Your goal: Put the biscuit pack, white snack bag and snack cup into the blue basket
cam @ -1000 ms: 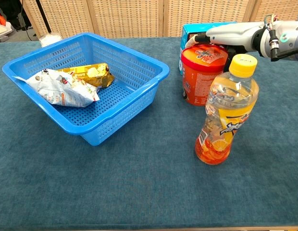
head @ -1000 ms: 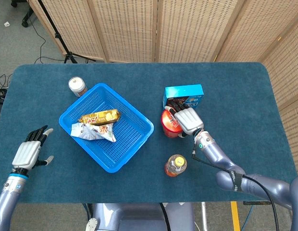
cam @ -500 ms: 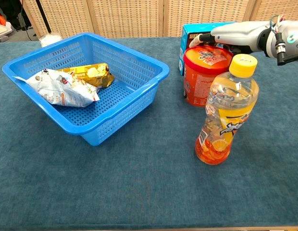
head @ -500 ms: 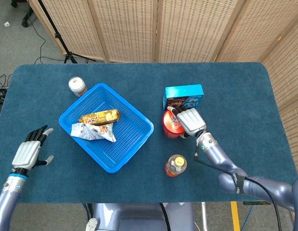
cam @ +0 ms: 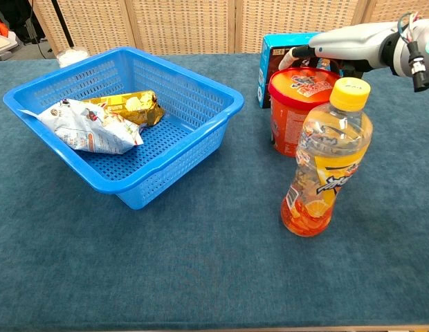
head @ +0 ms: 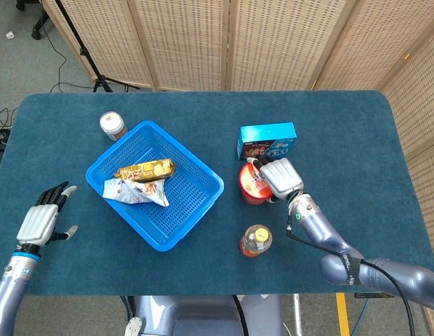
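Gripping snack cup (head: 253,183): right hand (head: 281,176) dragged it nearer | left hand (head: 40,222) spread, unmoved

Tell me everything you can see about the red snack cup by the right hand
The snack cup is a squat red-orange tub, plastic or coated paper by its look, with a sealed printed lid showing cartoon artwork. It stands upright on the blue tablecloth, outside the blue basket, just in front of the teal box and behind the orange drink bottle, which hides part of it in the chest view. The right hand lies over its top and far side; the hand is gripping it.
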Motion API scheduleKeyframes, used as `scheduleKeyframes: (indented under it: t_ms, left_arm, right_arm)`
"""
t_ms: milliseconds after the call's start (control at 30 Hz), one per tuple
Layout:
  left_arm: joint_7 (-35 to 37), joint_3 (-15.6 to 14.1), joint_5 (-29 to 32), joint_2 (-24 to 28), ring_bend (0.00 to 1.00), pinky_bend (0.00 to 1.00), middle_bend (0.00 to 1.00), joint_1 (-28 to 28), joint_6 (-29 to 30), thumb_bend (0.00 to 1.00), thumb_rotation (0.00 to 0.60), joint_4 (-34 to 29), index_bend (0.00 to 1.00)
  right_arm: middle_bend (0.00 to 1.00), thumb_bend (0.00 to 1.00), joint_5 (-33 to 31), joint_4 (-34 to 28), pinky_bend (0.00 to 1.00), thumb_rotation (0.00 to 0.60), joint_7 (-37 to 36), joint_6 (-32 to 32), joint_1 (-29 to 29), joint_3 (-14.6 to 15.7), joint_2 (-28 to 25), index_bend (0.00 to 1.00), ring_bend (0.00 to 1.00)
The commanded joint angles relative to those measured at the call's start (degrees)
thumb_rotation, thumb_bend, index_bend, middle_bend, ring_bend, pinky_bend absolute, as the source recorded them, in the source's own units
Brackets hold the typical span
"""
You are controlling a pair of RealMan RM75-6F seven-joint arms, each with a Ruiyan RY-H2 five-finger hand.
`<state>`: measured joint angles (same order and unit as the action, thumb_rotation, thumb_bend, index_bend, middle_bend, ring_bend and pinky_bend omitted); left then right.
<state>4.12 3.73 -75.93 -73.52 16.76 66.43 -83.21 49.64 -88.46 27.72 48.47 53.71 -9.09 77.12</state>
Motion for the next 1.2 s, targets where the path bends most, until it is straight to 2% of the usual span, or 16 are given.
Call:
scheduleKeyframes:
  t_ms: [33,533,967,1200]
  left_arm:
    - [0.10,0.01,-0.05,0.04,0.00,0.07,0.00,-0.03,0.08,0.27,0.600,-0.06,0.04]
    - [0.14,0.00,0.05,-0.07,0.00,0.07,0.00,0.01,-0.06,0.27,0.600,0.04,0.04]
    - [-0.90,-0.03,-0.06,-0.16,0.00,0.07,0.00,-0.10,0.46,0.27,0.600,0.44,0.04]
    - [1.08,-0.21,-1.19,0.78,0.00,0.07,0.00,-0.29,0.93,0.27,0.600,-0.48,0.04]
  right_arm:
    - [0.37,0.21,-0.42,-0.49,0.43,0.600,0.47,0.40,0.09,0.01,-0.35,0.64,0.33]
    - [0.37,0.21,-2.78,-3.13,0.44,0.600,1.91,2.35,0.57,-1.01,-3.46,0.66,0.34]
    - [0.37,0.21,-9.19,-11.15,0.44,0.600,10.92,6.26,4.71,-2.51,-6.84,0.67,0.34]
    - [0.37,0.21,-13.78,-14.57,0.44,0.600,16.11,8.22,8.70,-4.30,-7.85,0.68,0.34]
